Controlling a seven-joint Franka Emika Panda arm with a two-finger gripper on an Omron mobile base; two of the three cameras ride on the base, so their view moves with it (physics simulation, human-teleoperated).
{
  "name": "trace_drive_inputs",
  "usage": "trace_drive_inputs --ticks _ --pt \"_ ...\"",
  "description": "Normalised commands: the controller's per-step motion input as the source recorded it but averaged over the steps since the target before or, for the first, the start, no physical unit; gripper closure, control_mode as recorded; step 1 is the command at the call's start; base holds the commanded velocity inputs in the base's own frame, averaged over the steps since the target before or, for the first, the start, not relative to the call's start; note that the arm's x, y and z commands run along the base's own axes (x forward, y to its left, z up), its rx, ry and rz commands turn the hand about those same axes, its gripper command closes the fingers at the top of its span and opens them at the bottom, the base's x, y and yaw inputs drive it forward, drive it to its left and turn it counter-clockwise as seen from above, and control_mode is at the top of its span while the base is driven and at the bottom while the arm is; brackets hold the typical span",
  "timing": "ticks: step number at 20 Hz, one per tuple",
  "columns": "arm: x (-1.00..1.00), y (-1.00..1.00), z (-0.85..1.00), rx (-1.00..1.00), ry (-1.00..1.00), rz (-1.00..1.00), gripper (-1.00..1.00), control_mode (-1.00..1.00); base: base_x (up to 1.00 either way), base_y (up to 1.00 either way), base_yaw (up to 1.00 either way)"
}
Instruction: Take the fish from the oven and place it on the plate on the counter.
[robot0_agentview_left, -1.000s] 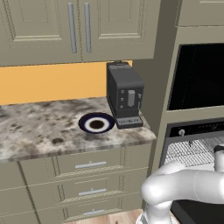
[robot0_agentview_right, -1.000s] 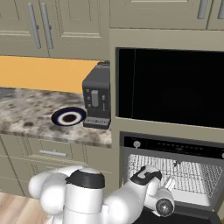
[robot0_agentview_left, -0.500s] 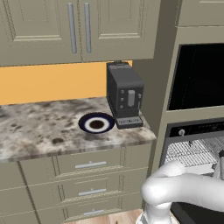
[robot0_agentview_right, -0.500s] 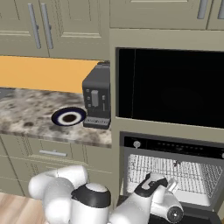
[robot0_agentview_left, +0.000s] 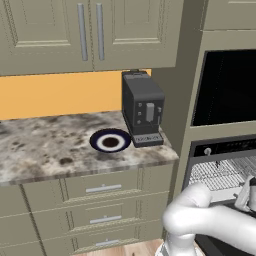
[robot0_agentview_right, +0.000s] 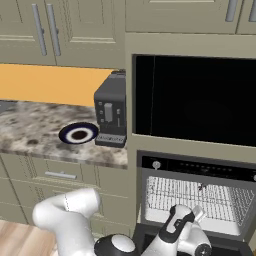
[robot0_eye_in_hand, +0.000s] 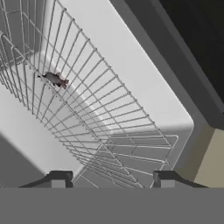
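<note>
We find the fish (robot0_eye_in_hand: 55, 79) lying on the upper wire rack (robot0_eye_in_hand: 87, 113) inside the oven (robot0_agentview_right: 197, 197), toward the back of the cavity, a small grey body with a reddish end; in the right base view it is the dark speck on the rack (robot0_agentview_right: 202, 187); our gripper (robot0_eye_in_hand: 109, 178) sits low at the oven mouth, its two fingertips spread with nothing between them, well apart from the fish; the plate (robot0_agentview_left: 110, 141) waits on the counter (robot0_agentview_left: 50, 155) just beside the coffee machine (robot0_agentview_left: 142, 109), off to the left of the oven; we judge the fish to be light and small, likely smooth-skinned and apt to slip, and thin enough that a hard squeeze gains little; lying flat on open wires, it leaves scant room for fingers to pass under it, so we would close across the narrow width of the body at its thickest middle part, fingers set crosswise to its length, not at the tapering tail; whether it is stiff or limp we cannot tell at this size; the wires themselves may catch a fingertip, so we would come in level and just above the rack.
</note>
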Motion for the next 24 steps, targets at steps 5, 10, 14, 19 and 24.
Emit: trace_drive_inputs --ticks 5,10,14,19,24 --pt "0.25 -0.14 -0.01 0.12 -0.04 0.00 -1.00 -1.00 0.00 0.00 0.00" --pt "0.07 -0.15 0.00 0.14 0.00 -0.02 -1.00 -1.00 0.00 0.00 0.00" --pt "0.12 -0.03 -0.10 0.29 -0.02 -0.10 -1.00 -1.00 0.00 0.00 0.00" --pt "0.22 0.00 -0.23 0.30 -0.03 -0.12 -1.00 -1.00 0.00 0.00 0.00" --pt "0.29 0.00 -0.26 0.19 0.00 -0.14 -1.00 -1.00 0.00 0.00 0.00"
